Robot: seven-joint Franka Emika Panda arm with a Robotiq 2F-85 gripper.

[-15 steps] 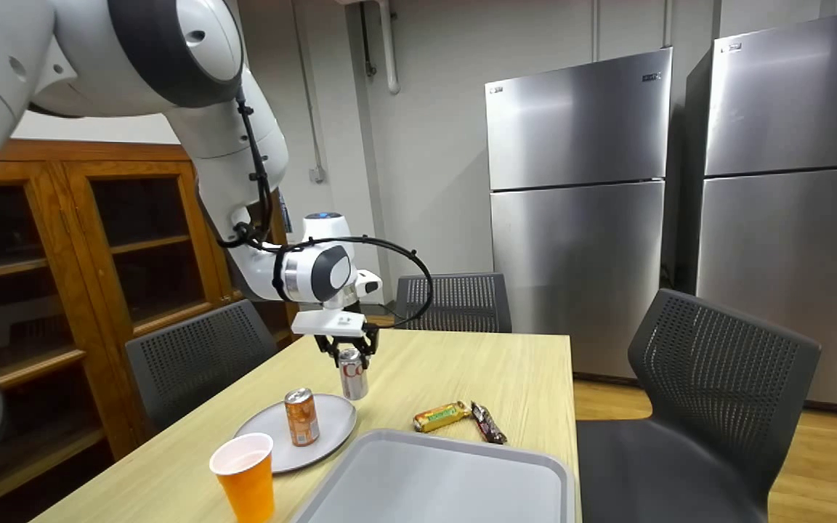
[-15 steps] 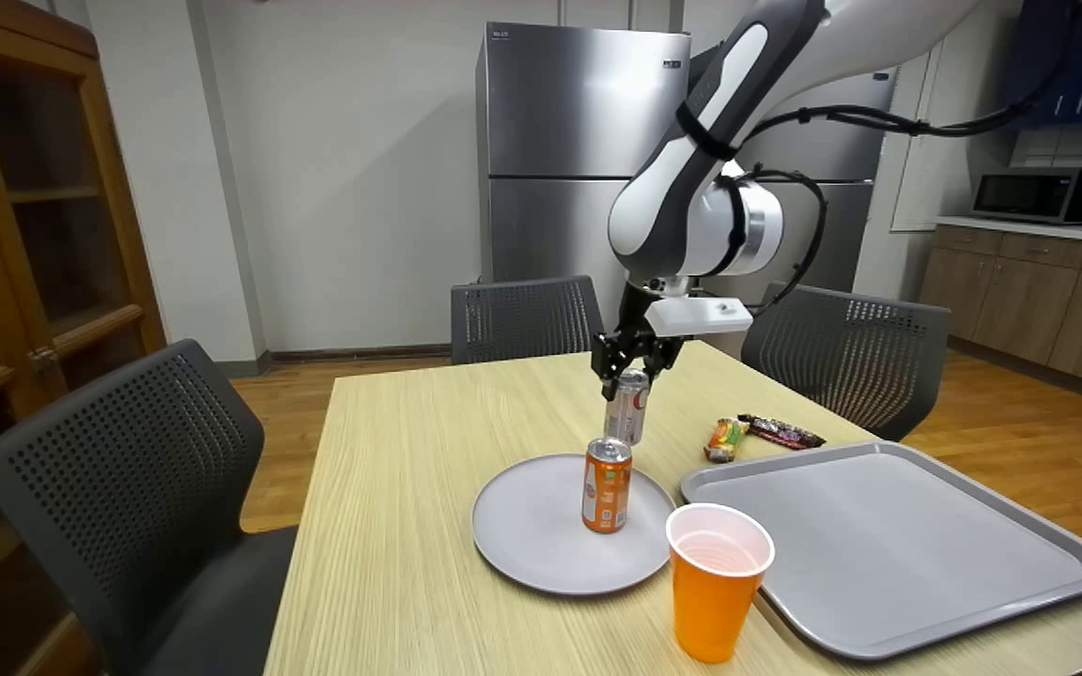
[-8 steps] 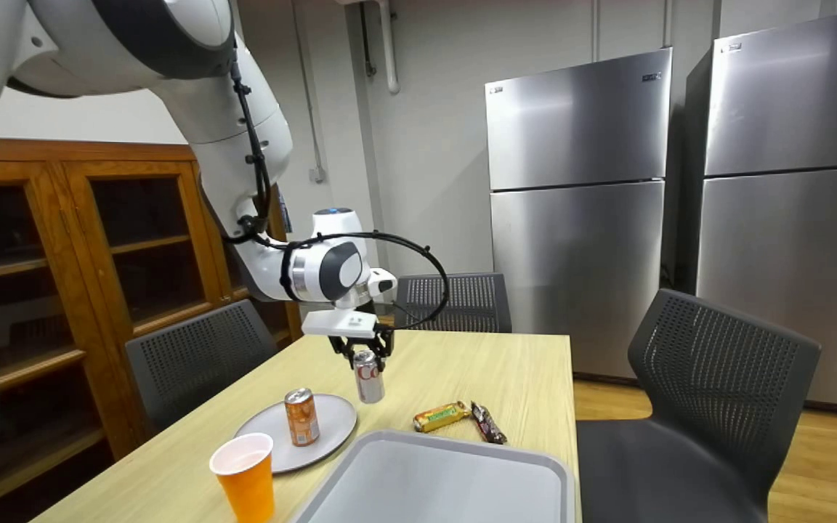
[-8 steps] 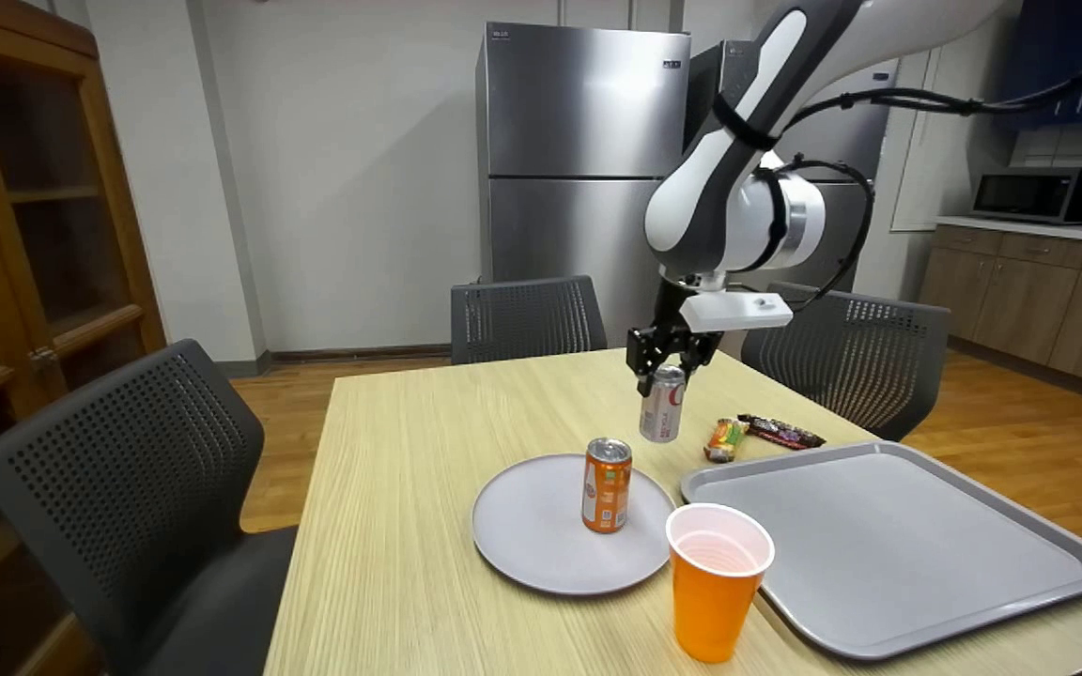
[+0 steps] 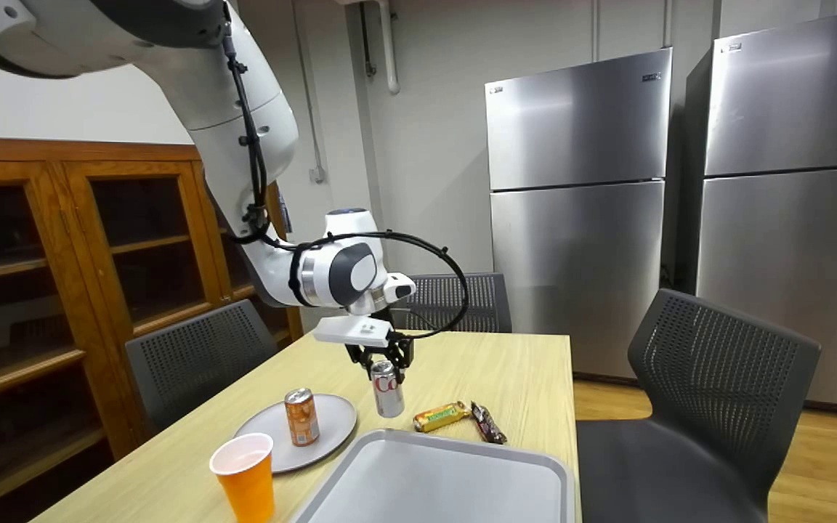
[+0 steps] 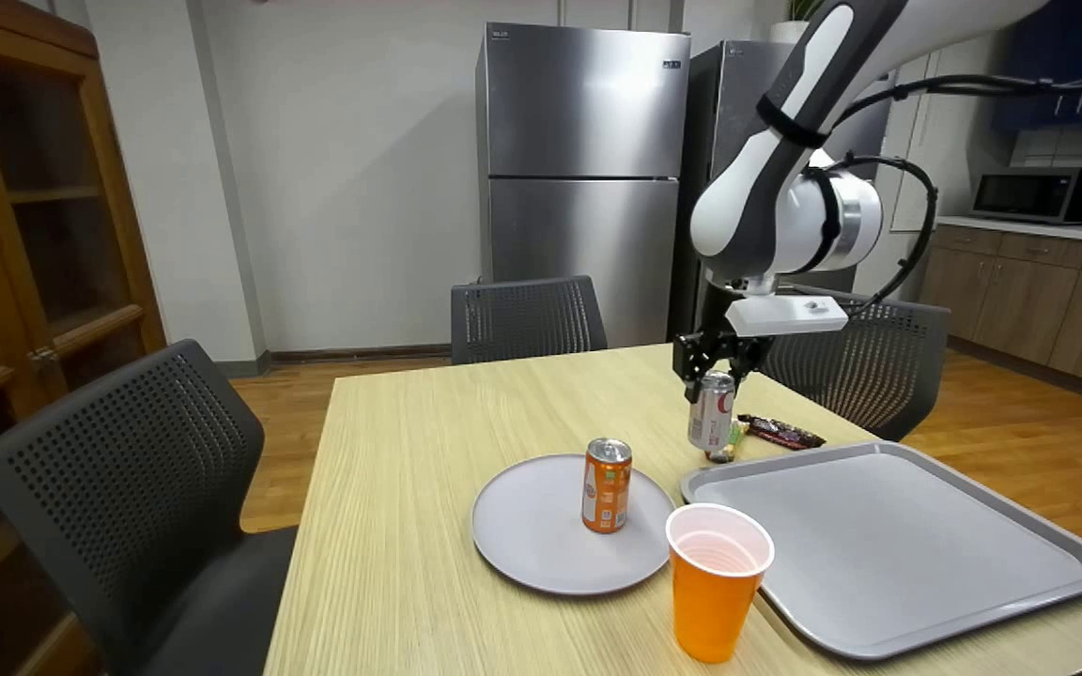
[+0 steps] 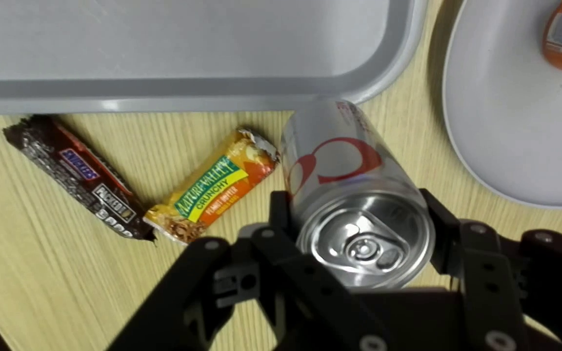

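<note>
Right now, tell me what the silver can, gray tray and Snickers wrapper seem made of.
Silver can: metal, likely aluminium, shiny with bright glints on top. Gray tray: probably plastic, satin-smooth, reflecting softly. Snickers wrapper: plastic film or foil, glossy and crinkled.

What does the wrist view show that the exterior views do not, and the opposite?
Only the wrist view clearly shows the pull tab on the silver can and "Snickers" on the dark bar. Only the exterior views show the orange cup and refrigerators. Both show the gripper closed around that can, the orange can on the plate, the tray, dark bar and yellow bar.
</note>
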